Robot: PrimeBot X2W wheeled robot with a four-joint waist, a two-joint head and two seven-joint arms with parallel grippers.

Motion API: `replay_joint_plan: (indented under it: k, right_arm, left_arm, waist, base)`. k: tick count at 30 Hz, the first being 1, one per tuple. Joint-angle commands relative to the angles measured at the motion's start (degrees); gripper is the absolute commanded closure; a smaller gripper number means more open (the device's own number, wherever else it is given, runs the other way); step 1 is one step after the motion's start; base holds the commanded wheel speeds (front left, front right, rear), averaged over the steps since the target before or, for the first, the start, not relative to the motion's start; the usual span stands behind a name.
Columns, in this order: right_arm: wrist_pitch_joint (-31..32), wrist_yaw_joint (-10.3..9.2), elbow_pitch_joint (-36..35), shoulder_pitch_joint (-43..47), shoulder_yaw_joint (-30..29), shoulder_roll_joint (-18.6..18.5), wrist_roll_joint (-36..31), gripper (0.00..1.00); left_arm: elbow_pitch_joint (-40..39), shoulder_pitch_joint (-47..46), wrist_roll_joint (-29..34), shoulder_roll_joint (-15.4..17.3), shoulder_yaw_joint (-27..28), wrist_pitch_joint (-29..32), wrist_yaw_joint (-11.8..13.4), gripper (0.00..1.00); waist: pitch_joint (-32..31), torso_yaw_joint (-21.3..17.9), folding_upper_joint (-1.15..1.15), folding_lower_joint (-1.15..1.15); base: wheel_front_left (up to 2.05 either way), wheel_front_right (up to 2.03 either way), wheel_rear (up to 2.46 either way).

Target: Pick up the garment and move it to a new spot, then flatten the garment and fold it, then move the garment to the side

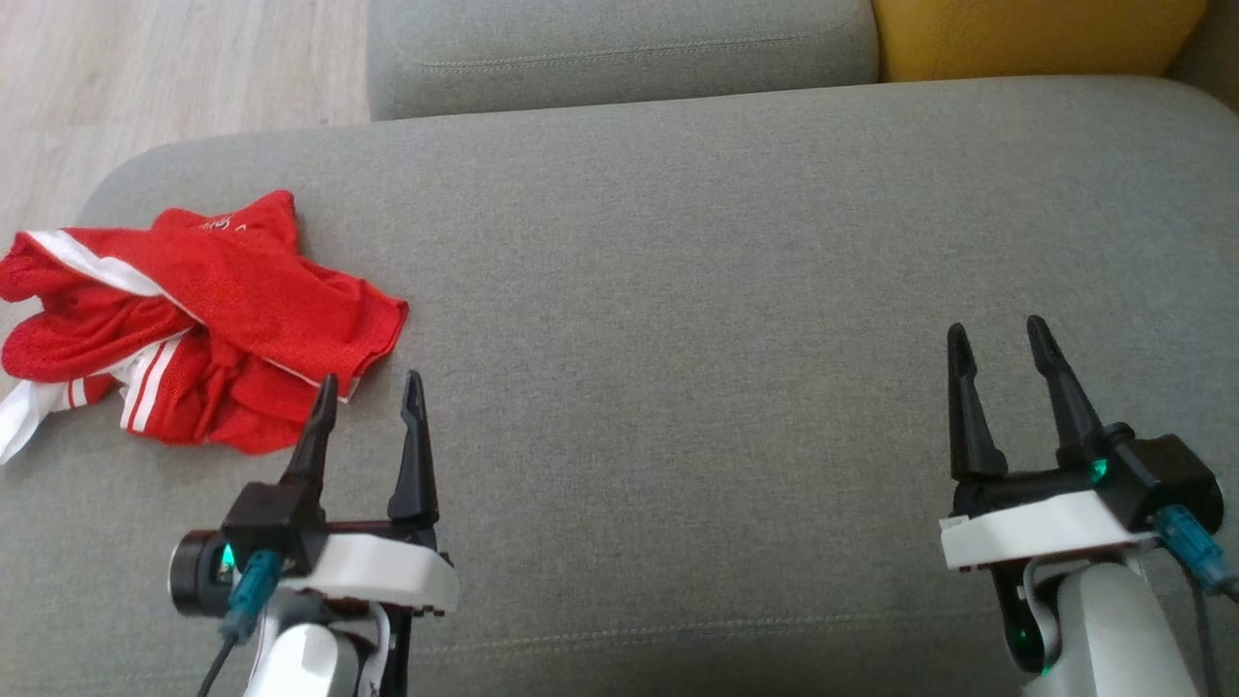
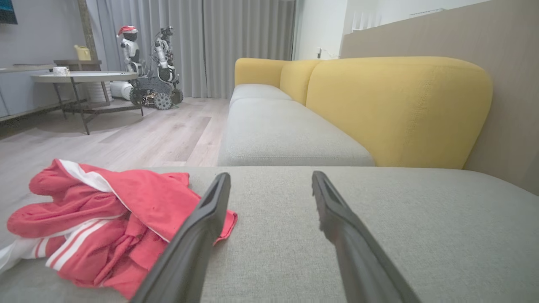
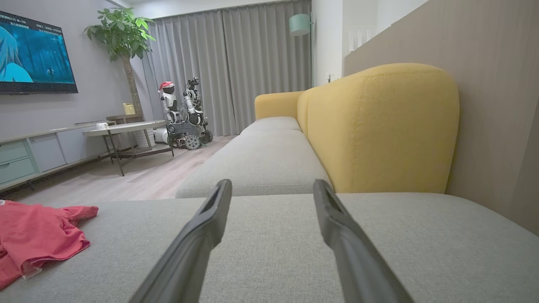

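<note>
The garment [image 1: 194, 324] is red mesh with white stripes, lying crumpled at the left end of the grey sofa seat [image 1: 697, 319]. My left gripper [image 1: 370, 389] hovers open just to its right and nearer me, its left fingertip close to the garment's hem, with nothing between the fingers. In the left wrist view the garment [image 2: 105, 219] lies left of the fingers [image 2: 202, 235]. My right gripper [image 1: 999, 334] stands open over bare cushion far to the right. The right wrist view has the garment [image 3: 38, 235] at its far left.
The seat's left edge drops to wood floor [image 1: 145, 68]. Another grey cushion [image 1: 619, 48] and a yellow backrest [image 1: 1036, 34] lie beyond. Across the room stand a round table [image 2: 84, 78], a wheeled robot [image 2: 153, 71], a plant [image 3: 122, 38] and a TV [image 3: 36, 54].
</note>
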Motion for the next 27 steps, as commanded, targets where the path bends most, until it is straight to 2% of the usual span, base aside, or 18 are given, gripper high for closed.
replay_joint_plan:
  k: [1, 7, 14, 27]
  right_arm:
    - [-0.6, 0.41, -2.0, -1.7, 1.4, 0.0, -0.9, 0.00]
    - [-0.6, 0.41, -2.0, -1.8, 1.1, 0.0, -1.3, 0.00]
    - [-0.6, 0.41, -1.8, -1.9, 1.0, 0.0, -1.2, 0.00]
    - [-0.6, 0.41, -1.9, -2.0, 1.2, 0.0, -0.9, 0.00]
  left_arm:
    - [-1.2, -2.1, 0.5, -0.2, 2.7, -0.7, -0.8, 0.00]
    - [1.0, -2.1, 2.1, -2.1, 5.3, -0.7, -4.2, 0.00]
    - [1.7, -2.1, 2.7, -3.3, 7.3, -0.7, -6.4, 0.00]
    - [2.5, -1.9, 2.8, -3.7, 8.2, -0.7, -7.5, 0.00]
  waist:
    - [0.0, -0.1, 0.00, 0.00]
    - [0.1, -0.2, 0.00, 0.00]
    - [0.2, 0.1, 0.00, 0.00]
    - [0.1, 0.1, 0.00, 0.00]
  base:
    - [0.00, 0.00, 0.00]
    - [0.00, 0.00, 0.00]
    - [0.00, 0.00, 0.00]
    - [0.00, 0.00, 0.00]
